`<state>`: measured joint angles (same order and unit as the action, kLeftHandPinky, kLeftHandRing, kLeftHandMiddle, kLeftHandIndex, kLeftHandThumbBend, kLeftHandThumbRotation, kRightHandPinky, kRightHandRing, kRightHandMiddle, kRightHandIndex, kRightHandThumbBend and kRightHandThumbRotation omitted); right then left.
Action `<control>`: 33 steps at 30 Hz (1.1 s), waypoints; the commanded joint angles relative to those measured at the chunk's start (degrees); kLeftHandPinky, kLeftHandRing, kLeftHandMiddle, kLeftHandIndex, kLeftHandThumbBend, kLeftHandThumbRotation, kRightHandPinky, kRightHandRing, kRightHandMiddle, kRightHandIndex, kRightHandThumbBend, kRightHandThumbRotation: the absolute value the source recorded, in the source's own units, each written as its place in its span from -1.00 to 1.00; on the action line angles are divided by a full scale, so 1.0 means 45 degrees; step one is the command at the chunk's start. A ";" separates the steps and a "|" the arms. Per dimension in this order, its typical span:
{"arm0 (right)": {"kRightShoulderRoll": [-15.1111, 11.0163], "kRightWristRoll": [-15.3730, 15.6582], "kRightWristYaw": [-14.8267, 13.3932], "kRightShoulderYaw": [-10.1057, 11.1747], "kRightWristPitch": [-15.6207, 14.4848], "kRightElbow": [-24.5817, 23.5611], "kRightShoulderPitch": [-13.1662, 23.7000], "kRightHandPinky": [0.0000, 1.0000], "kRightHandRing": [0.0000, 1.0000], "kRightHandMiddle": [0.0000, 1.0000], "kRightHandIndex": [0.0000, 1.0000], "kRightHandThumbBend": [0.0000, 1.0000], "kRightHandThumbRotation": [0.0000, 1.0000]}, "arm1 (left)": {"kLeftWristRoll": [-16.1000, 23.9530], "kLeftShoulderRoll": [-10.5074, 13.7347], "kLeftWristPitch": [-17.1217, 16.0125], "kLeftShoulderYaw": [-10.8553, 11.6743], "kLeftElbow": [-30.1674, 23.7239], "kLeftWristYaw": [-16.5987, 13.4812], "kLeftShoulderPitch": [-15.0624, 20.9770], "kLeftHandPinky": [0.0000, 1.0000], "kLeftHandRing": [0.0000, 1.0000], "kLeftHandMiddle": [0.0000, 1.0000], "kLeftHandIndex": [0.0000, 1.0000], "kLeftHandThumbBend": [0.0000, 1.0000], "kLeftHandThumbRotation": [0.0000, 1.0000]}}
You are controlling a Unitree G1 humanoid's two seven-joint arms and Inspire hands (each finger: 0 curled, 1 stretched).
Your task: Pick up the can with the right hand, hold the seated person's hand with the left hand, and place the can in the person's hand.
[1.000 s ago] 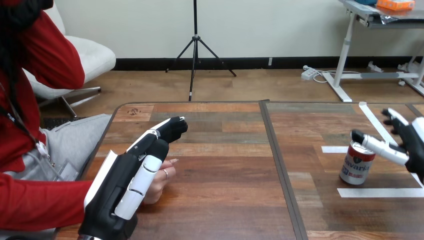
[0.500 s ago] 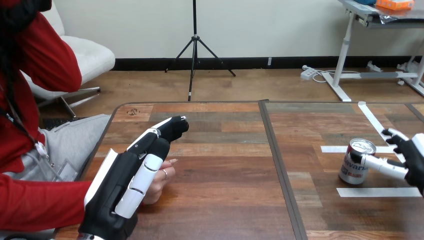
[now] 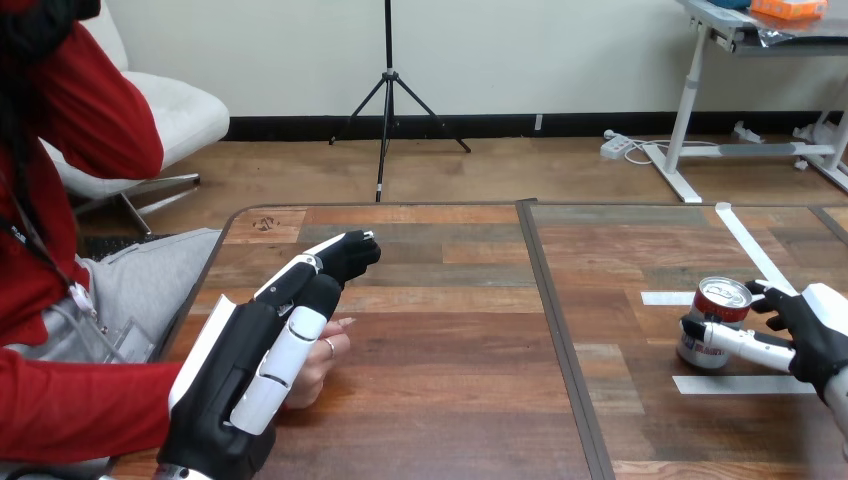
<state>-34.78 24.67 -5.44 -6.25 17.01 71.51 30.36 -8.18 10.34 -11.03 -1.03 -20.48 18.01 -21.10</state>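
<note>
A red and white can (image 3: 708,348) stands upright on the table's right part. My right hand (image 3: 815,335) is at its right side, with the thumb (image 3: 735,339) lying across the can's front and the fingers curled at its far right rim. At the table's left, my left hand (image 3: 255,365) stretches forward with straight fingers (image 3: 345,255). The person's hand (image 3: 322,362) rests on the table just right of my left palm, partly hidden behind it; my fingers are not curled round it.
White tape strips (image 3: 740,384) mark the table around the can, one in front, one to its left (image 3: 663,298) and one running away behind (image 3: 745,245). A dark seam (image 3: 558,330) splits the wooden table. The person sits at the left edge.
My right hand has come down and toward me; its thumb went from over the can's top to across its front. The can and my left hand stayed put.
</note>
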 commanded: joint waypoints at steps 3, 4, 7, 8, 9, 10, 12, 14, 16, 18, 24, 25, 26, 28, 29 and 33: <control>0.0413 -0.0174 -0.0001 -0.0088 -0.0318 0.0120 0.1438 0.41 0.68 0.74 0.78 1.00 0.47 | -0.0054 0.0100 -0.0218 0.0104 -0.0405 0.0009 0.0676 0.88 0.79 0.69 0.63 0.21 0.83; 0.0436 -0.0204 0.0023 -0.0074 -0.0355 0.0129 0.1449 0.41 0.68 0.74 0.78 1.00 0.46 | -0.0056 0.0102 -0.0219 0.0105 -0.0406 0.0011 0.0676 0.88 0.79 0.69 0.63 0.22 0.83; 0.0528 -0.0296 0.0111 -0.0033 -0.0519 0.0173 0.1500 0.42 0.68 0.74 0.78 1.00 0.42 | -0.0068 0.0111 -0.0233 0.0110 -0.0408 0.0018 0.0672 0.88 0.79 0.69 0.62 0.22 0.84; 0.0564 -0.0306 0.0129 -0.0039 -0.0582 0.0194 0.1521 0.42 0.68 0.74 0.78 1.00 0.42 | -0.0062 0.0111 -0.0239 0.0112 -0.0414 0.0012 0.0668 0.88 0.79 0.69 0.62 0.22 0.84; 0.0584 -0.0309 0.0135 -0.0048 -0.0621 0.0206 0.1533 0.42 0.68 0.74 0.78 1.00 0.41 | -0.0057 0.0111 -0.0242 0.0114 -0.0418 0.0007 0.0665 0.87 0.78 0.69 0.62 0.23 0.84; 0.0598 -0.0312 0.0140 -0.0054 -0.0649 0.0214 0.1542 0.42 0.68 0.74 0.78 1.00 0.41 | -0.0053 0.0111 -0.0244 0.0115 -0.0421 0.0004 0.0663 0.87 0.78 0.68 0.62 0.23 0.84; 0.0640 -0.0292 0.0138 -0.0089 -0.0681 0.0216 0.1557 0.43 0.68 0.75 0.77 1.00 0.40 | -0.0043 0.0115 -0.0243 0.0118 -0.0430 -0.0003 0.0657 0.87 0.78 0.68 0.61 0.23 0.84; 0.0669 -0.0250 0.0114 -0.0133 -0.0690 0.0211 0.1565 0.43 0.69 0.75 0.77 1.00 0.40 | -0.0048 0.0121 -0.0243 0.0122 -0.0433 0.0004 0.0654 0.87 0.77 0.68 0.61 0.24 0.84; 0.0687 -0.0212 0.0089 -0.0174 -0.0696 0.0208 0.1578 0.43 0.69 0.75 0.77 1.00 0.41 | -0.0064 0.0129 -0.0232 0.0128 -0.0436 0.0013 0.0664 0.86 0.77 0.68 0.61 0.23 0.84; 0.0731 -0.0224 0.0129 -0.0181 -0.0794 0.0217 0.1617 0.44 0.70 0.75 0.76 1.00 0.42 | -0.0083 0.0132 -0.0259 0.0141 -0.0411 0.0026 0.0670 0.86 0.77 0.68 0.60 0.23 0.84; 0.0844 -0.0348 0.0200 -0.0124 -0.0920 0.0203 0.1688 0.47 0.70 0.75 0.75 1.00 0.39 | -0.0039 0.0142 -0.0296 0.0165 -0.0397 0.0001 0.0673 0.84 0.76 0.67 0.59 0.20 0.85; 0.0856 -0.0367 0.0200 -0.0112 -0.0915 0.0197 0.1691 0.47 0.70 0.75 0.75 1.00 0.39 | -0.0032 0.0144 -0.0296 0.0168 -0.0397 -0.0002 0.0675 0.83 0.75 0.67 0.59 0.19 0.86; 0.0879 -0.0408 0.0206 -0.0085 -0.0891 0.0185 0.1698 0.47 0.70 0.75 0.75 0.99 0.38 | -0.0019 0.0152 -0.0289 0.0174 -0.0399 -0.0006 0.0676 0.82 0.75 0.67 0.59 0.19 0.86; 0.0903 -0.0456 0.0211 -0.0067 -0.0870 0.0172 0.1705 0.48 0.70 0.75 0.74 0.98 0.35 | -0.0010 0.0160 -0.0282 0.0182 -0.0396 -0.0008 0.0679 0.81 0.75 0.67 0.59 0.20 0.86; 0.0913 -0.0471 0.0210 -0.0071 -0.0861 0.0167 0.1714 0.48 0.70 0.75 0.74 0.97 0.34 | -0.0001 0.0161 -0.0281 0.0185 -0.0394 -0.0013 0.0680 0.80 0.75 0.67 0.59 0.20 0.87; 0.0947 -0.0538 0.0189 -0.0101 -0.0823 0.0154 0.1745 0.48 0.69 0.75 0.73 0.92 0.29 | -0.0005 0.0167 -0.0299 0.0195 -0.0375 -0.0005 0.0702 0.76 0.74 0.66 0.58 0.20 0.87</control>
<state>-32.64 23.31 -4.76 -6.79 12.79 72.53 33.54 -8.25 10.46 -11.03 -0.92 -20.48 18.01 -21.10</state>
